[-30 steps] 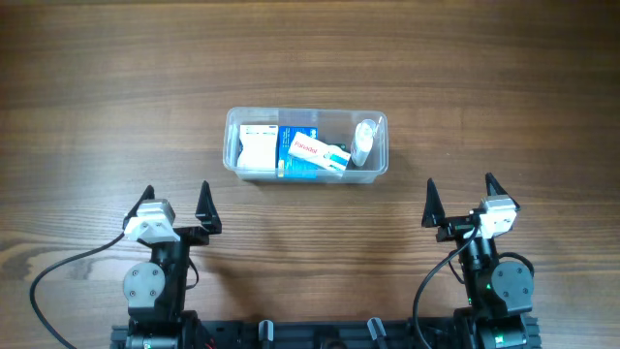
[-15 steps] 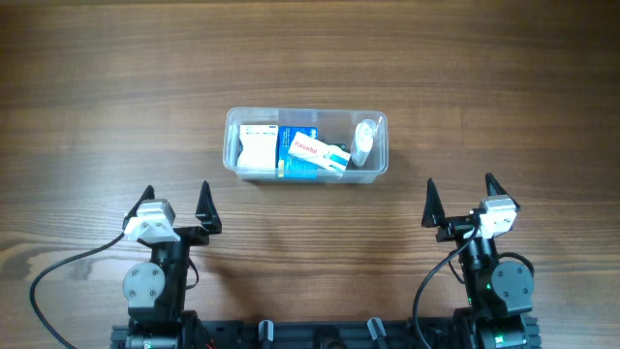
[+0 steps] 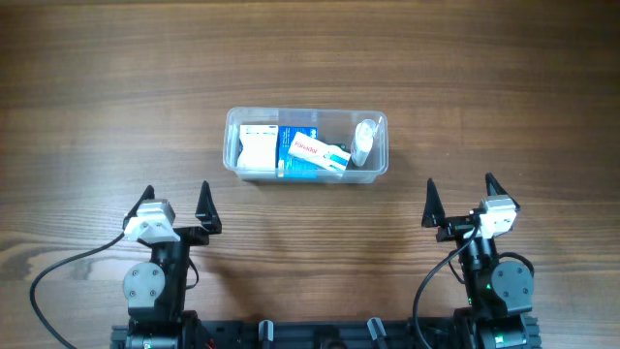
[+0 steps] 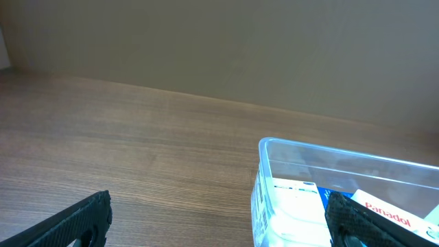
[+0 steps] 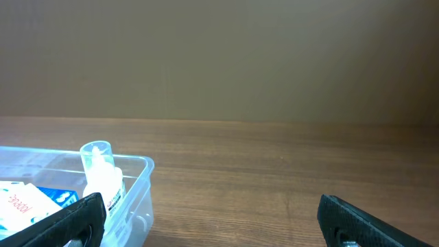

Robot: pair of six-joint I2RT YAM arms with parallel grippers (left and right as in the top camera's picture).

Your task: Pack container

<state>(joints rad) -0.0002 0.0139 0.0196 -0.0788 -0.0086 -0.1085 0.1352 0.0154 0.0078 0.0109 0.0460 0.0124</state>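
The clear plastic container (image 3: 232, 126) stands on the wooden table at the centre. Inside it are a white box (image 3: 258, 151) at the left, a blue box (image 3: 298, 165) with a white and red box (image 3: 310, 148) lying on it, and a small white bottle (image 3: 365, 141) at the right. My left gripper (image 3: 176, 206) is open and empty, near the front edge, below and left of the container. My right gripper (image 3: 460, 200) is open and empty at the front right. The container also shows in the left wrist view (image 4: 274, 147) and in the right wrist view (image 5: 140, 180), with the bottle (image 5: 103, 180).
Black cables (image 3: 58, 276) run from both arm bases at the table's front edge. A plain brown wall (image 5: 219, 55) stands behind the table.
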